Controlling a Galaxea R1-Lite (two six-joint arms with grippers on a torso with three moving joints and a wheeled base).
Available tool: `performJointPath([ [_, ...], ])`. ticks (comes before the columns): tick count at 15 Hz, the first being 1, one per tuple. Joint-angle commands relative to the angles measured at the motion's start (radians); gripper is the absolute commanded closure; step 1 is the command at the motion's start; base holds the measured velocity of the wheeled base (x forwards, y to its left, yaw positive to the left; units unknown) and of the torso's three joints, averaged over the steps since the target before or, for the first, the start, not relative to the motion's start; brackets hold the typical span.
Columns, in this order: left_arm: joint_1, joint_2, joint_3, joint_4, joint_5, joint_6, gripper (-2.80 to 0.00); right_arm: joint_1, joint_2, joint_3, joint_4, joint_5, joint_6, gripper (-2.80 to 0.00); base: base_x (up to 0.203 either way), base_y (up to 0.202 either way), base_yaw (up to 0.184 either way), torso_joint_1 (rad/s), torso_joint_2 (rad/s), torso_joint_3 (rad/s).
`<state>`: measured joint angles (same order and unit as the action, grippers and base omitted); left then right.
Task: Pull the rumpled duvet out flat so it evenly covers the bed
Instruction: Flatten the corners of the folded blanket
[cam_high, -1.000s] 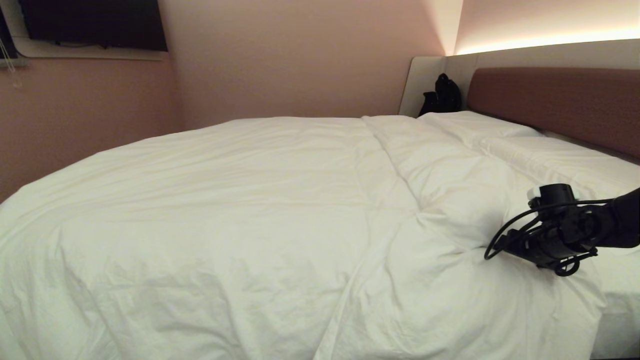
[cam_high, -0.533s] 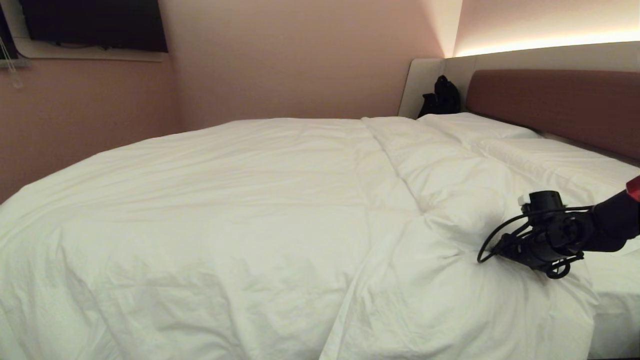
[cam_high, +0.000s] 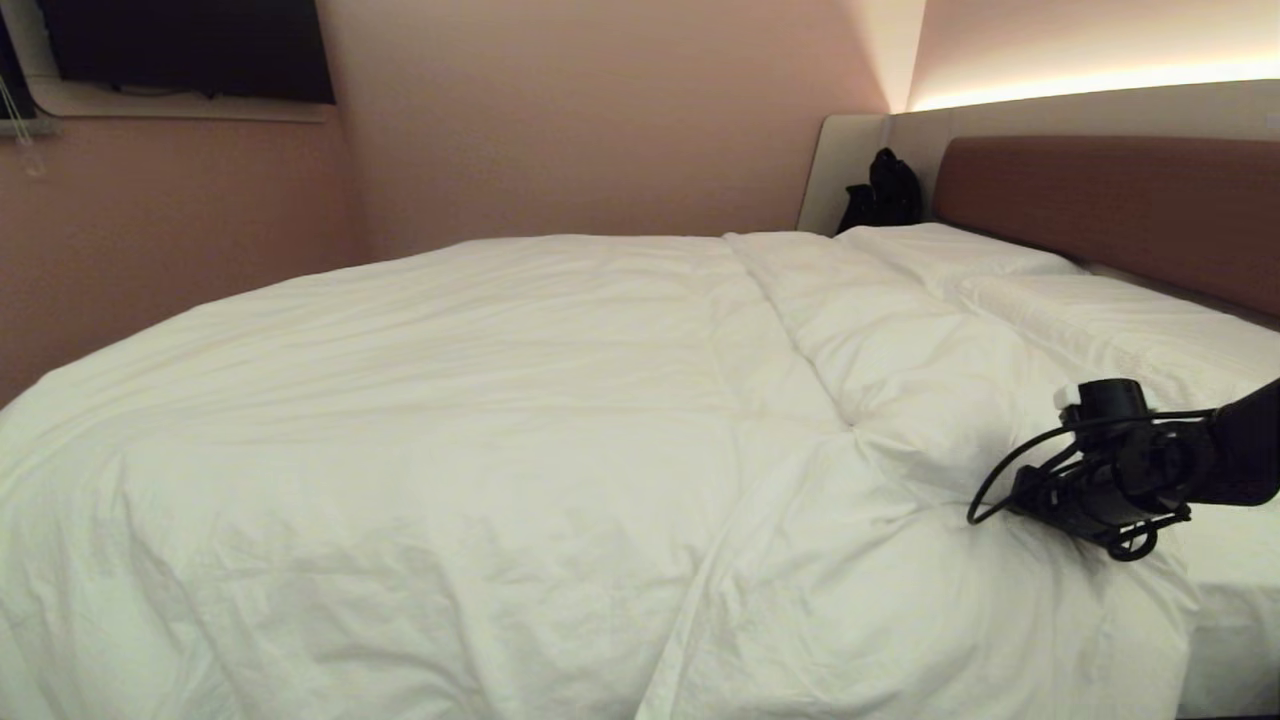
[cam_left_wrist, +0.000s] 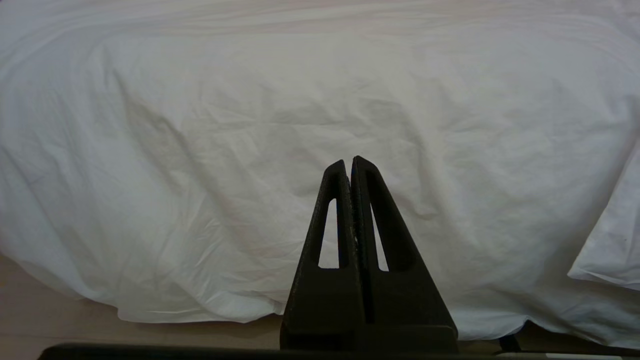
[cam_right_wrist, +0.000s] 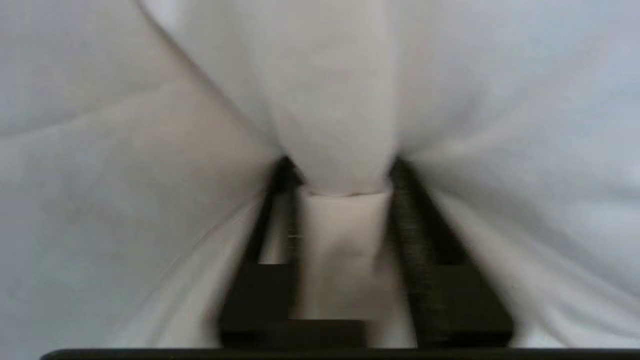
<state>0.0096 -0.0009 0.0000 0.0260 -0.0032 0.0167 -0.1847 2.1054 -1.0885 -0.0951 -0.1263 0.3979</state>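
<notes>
The white duvet (cam_high: 480, 400) lies over the bed (cam_high: 1110, 200), with a raised ridge and creases on its right half. My right gripper (cam_high: 1010, 497) reaches in from the right and is pressed into the duvet near the ridge's front end. In the right wrist view its two fingers stand either side of a bunched fold of duvet (cam_right_wrist: 340, 100), and the right gripper (cam_right_wrist: 342, 172) is shut on that fold. My left gripper (cam_left_wrist: 348, 162) is shut on nothing, hanging in front of the duvet's (cam_left_wrist: 250, 125) draped side.
Two flat pillows (cam_high: 1100, 310) lie along the brown headboard. A black bag (cam_high: 885, 195) sits in the far corner beside the bed. A dark screen (cam_high: 190, 50) hangs on the left wall. Bare floor (cam_left_wrist: 50, 320) shows under the duvet's hanging edge.
The right gripper's fingers have come together on a fold of the duvet, puckering the cloth around them. The arm has stayed in about the same place. The left gripper has not moved.
</notes>
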Motion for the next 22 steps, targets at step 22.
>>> performJointPath([
  [22,0.0,0.001,0.0,0.0,0.0,0.0,0.0,-0.429,-0.608,0.137,0.218,0.056,-0.044,0.0,0.0,0.0,0.0,0.0,0.0,0.0],
])
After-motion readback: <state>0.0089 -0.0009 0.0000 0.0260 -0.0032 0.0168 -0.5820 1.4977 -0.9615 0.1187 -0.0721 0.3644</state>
